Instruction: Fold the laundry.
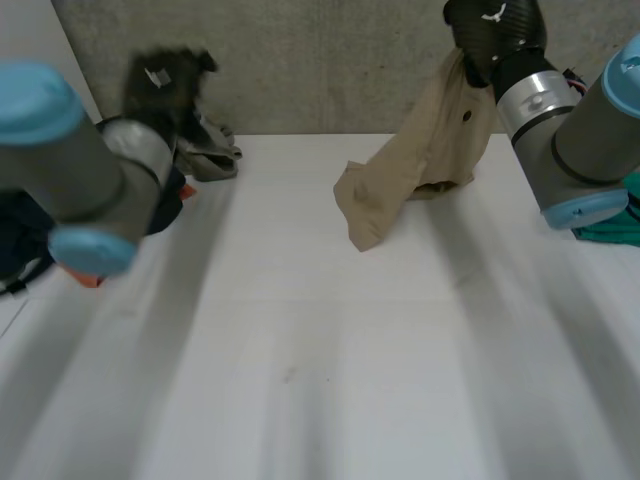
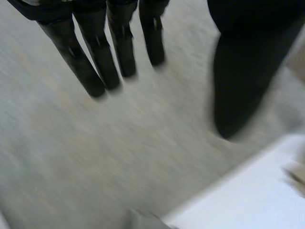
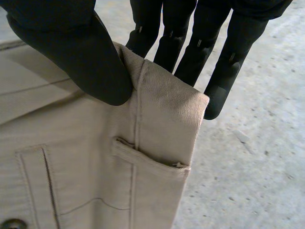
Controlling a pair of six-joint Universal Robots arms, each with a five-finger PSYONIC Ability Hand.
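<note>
A tan pair of trousers point(image 1: 415, 165) hangs from my right hand point(image 1: 488, 28), which is raised at the far right of the table; the lower part of the trousers rests on the white table point(image 1: 320, 360). In the right wrist view my right hand point(image 3: 81, 52) pinches the waistband of the trousers point(image 3: 95, 157) between thumb and fingers, next to a belt loop. My left hand point(image 1: 165, 85) is lifted at the far left, above a grey-green cloth point(image 1: 207, 153). In the left wrist view my left hand point(image 2: 95, 62) has straight fingers, thumb apart, and holds nothing.
A concrete wall point(image 1: 320, 60) runs behind the table. Dark blue laundry point(image 1: 20, 240) and something orange point(image 1: 90, 280) lie at the table's left edge. A teal cloth point(image 1: 612, 228) lies at the right edge, under my right arm.
</note>
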